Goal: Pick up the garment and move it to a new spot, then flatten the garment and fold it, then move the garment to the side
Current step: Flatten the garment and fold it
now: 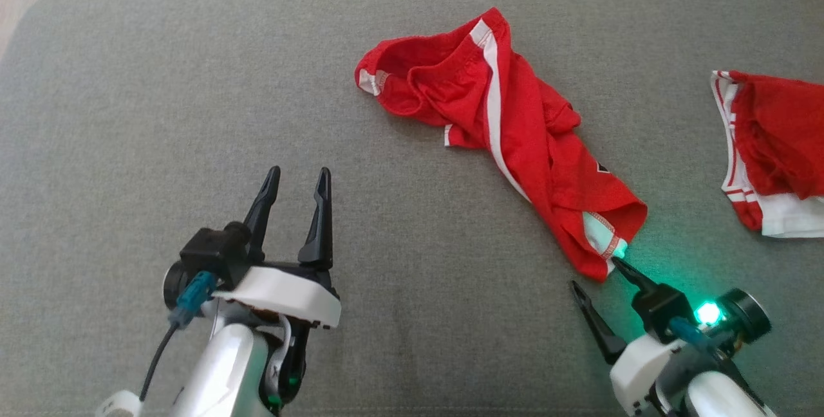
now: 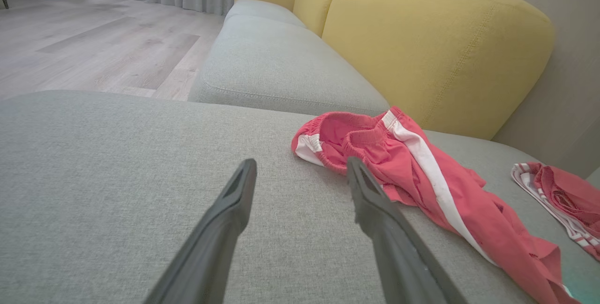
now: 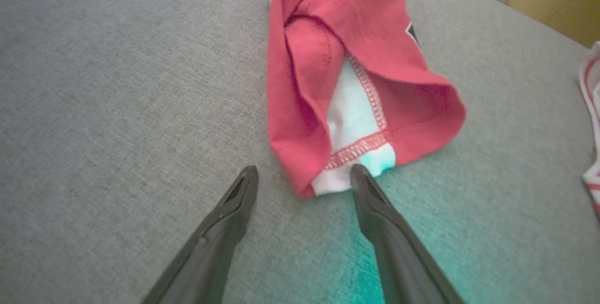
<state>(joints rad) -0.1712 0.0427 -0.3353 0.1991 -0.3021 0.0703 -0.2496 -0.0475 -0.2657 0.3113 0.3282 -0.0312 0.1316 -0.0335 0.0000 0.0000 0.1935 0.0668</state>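
Zero steps complete: garment (image 1: 534, 140) lies crumpled on sofa (image 1: 193, 82); left fingers (image 1: 320, 217) and right fingers (image 1: 634, 277) spread, empty, right at hem.

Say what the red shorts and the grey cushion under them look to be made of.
The shorts look like thin, soft jersey-like fabric, probably synthetic, with a matte finish: they crumple in loose folds and have stitched hems and a gathered waistband. The cushion looks like grey woven upholstery cloth, also matte: a fine, grainy weave shows close up.
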